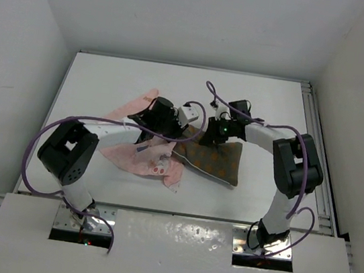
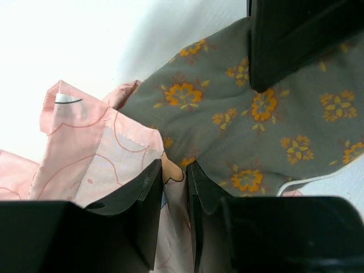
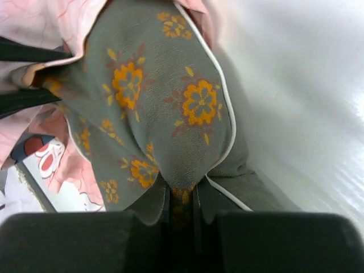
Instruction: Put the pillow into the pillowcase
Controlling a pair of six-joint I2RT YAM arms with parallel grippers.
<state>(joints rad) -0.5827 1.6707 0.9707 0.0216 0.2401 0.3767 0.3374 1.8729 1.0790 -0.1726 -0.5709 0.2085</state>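
Note:
The olive-brown pillow (image 1: 216,158) with orange flowers lies at the table's middle, its left end against the pink pillowcase (image 1: 141,158). My left gripper (image 1: 163,126) is closing on an edge of the pillowcase (image 2: 108,153), with pink cloth between its fingers (image 2: 149,199) next to the pillow (image 2: 256,131). My right gripper (image 1: 210,135) is shut on a fold of the pillow (image 3: 165,102) near its pale piped edge. Pillowcase cloth (image 3: 45,23) wraps the pillow's far end in the right wrist view.
The white table (image 1: 108,85) has a raised rail along its right side (image 1: 317,142) and white walls around it. Purple cables (image 1: 214,100) loop over both arms above the cloth.

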